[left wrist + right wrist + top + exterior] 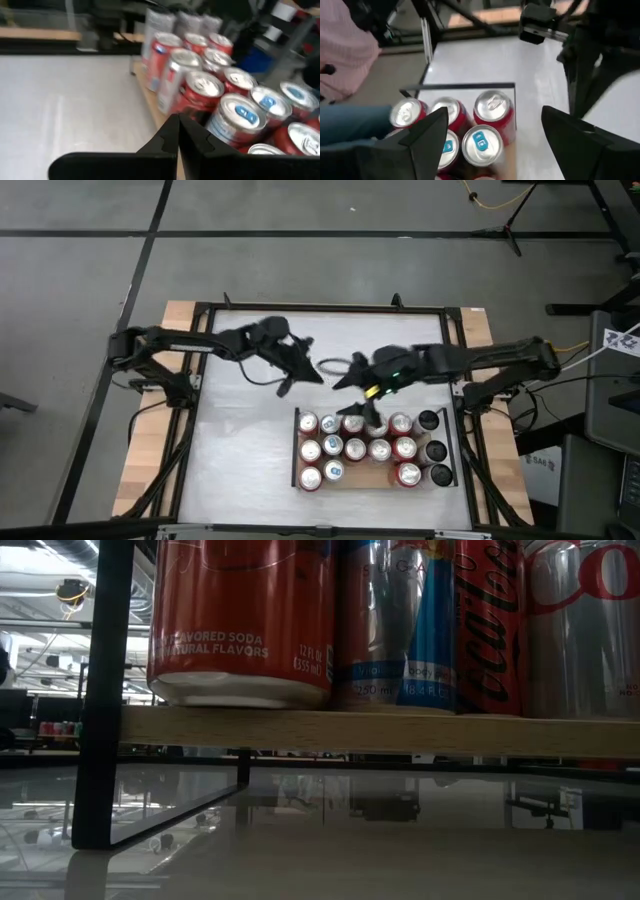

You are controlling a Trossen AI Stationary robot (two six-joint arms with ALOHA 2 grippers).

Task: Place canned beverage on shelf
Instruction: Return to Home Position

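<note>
Some fifteen cans (355, 447) crowd shelf (372, 477) — white tabletop (240, 450).

Grey floor (80, 280) with dark lines (300, 233) crossing it. Tripod legs (513, 232) stand on the floor beyond the table's far edge. White tabletop (240, 460) sits in a black frame (330, 307), with wooden side strips (150, 470). Ceiling strip lights (35, 580) are bright in the room behind. A person in a pink top (345, 45) and blue jeans (345, 127) is near the table.

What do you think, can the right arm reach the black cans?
Probably yes: the right gripper hangs, jaws open, above the shelf near the black cans, whose tops are uncovered; the left gripper, shut, moves close beside it.
</note>
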